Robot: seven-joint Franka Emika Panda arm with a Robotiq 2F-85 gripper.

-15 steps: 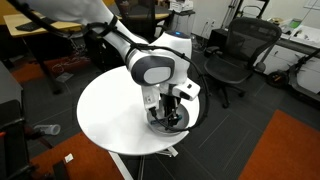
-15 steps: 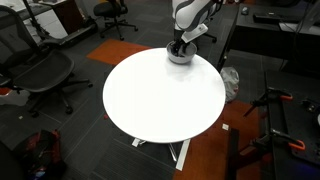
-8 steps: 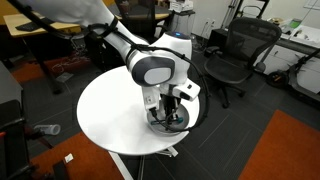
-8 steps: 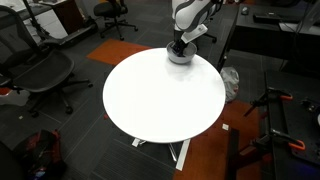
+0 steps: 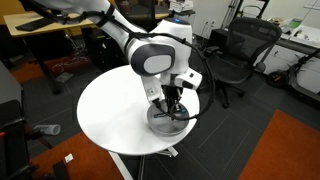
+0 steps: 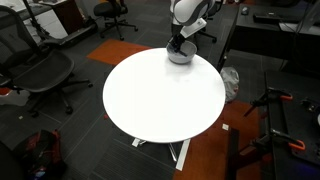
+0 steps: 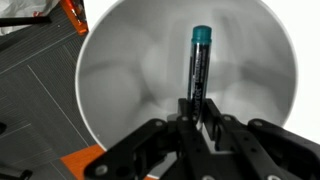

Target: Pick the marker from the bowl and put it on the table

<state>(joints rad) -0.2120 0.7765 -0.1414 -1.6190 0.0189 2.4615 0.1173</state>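
Observation:
My gripper (image 7: pixel 197 105) is shut on the marker (image 7: pixel 199 65), a slim dark pen with a teal end that points away from the jaws. It hangs over the inside of the shiny grey bowl (image 7: pixel 110 70). In both exterior views the gripper (image 5: pixel 172 101) (image 6: pixel 178 42) sits just above the bowl (image 5: pixel 167 124) (image 6: pixel 181 57). The bowl stands near the edge of the round white table (image 5: pixel 108 110) (image 6: pixel 160 100). The marker is small but can be made out in the first exterior view.
Black office chairs (image 5: pixel 238 55) (image 6: pixel 35 70) stand around the table. A wooden desk (image 5: pixel 45 25) is behind the arm. Orange carpet (image 5: pixel 285 150) and dark floor surround the pedestal. A tripod stand (image 6: pixel 280 120) is near the table's side.
The gripper has risen a little out of the bowl, with the marker held in its jaws. The bowl has stayed where it was.

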